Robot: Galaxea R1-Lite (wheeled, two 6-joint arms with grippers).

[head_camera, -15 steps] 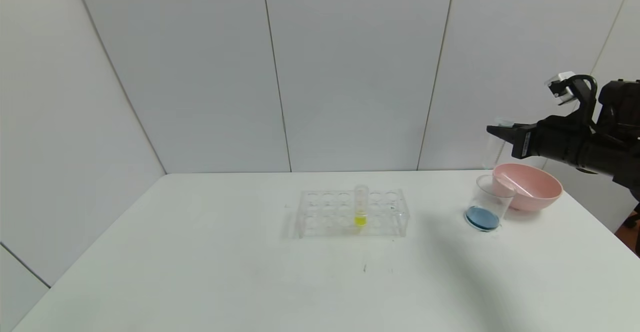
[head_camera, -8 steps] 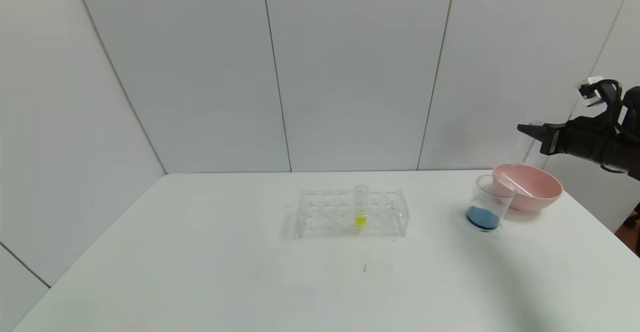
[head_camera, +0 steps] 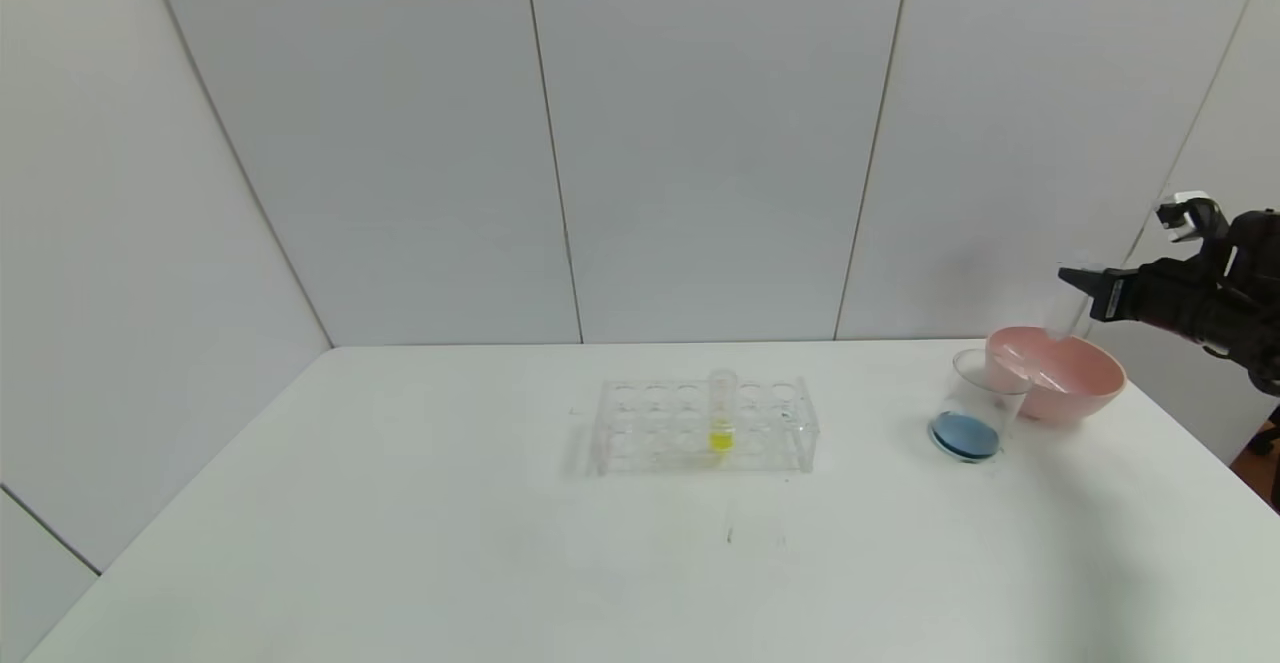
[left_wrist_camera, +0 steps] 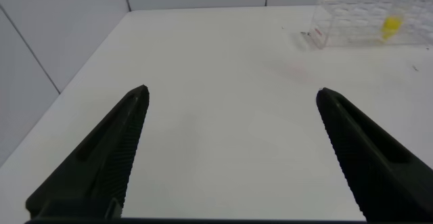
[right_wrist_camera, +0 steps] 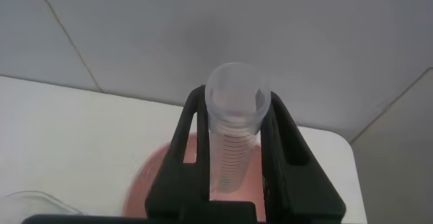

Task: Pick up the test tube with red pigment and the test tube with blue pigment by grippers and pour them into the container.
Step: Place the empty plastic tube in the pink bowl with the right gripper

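Observation:
My right gripper [head_camera: 1075, 278] is shut on a clear graduated test tube [head_camera: 1060, 314] that looks empty and hangs just above the pink bowl [head_camera: 1090, 383]. In the right wrist view the fingers [right_wrist_camera: 191, 126] clamp the tube [right_wrist_camera: 233, 143] on both sides, open end up. I cannot tell which pigment it held. The container [head_camera: 975, 405], a clear cup, stands beside the bowl with blue liquid in its bottom. No tube with red or blue liquid shows. My left gripper [left_wrist_camera: 231, 94] is open and empty over the table's left part, outside the head view.
A clear rack [head_camera: 700, 428] at the table's middle holds one tube with yellow liquid [head_camera: 722, 413]; it also shows in the left wrist view [left_wrist_camera: 390, 25]. Another clear tube [head_camera: 1030, 373] lies in the pink bowl. The table's right edge is close to the bowl.
My right gripper has moved right and slightly down with the tube, from above the container to over the pink bowl. Nothing else moved.

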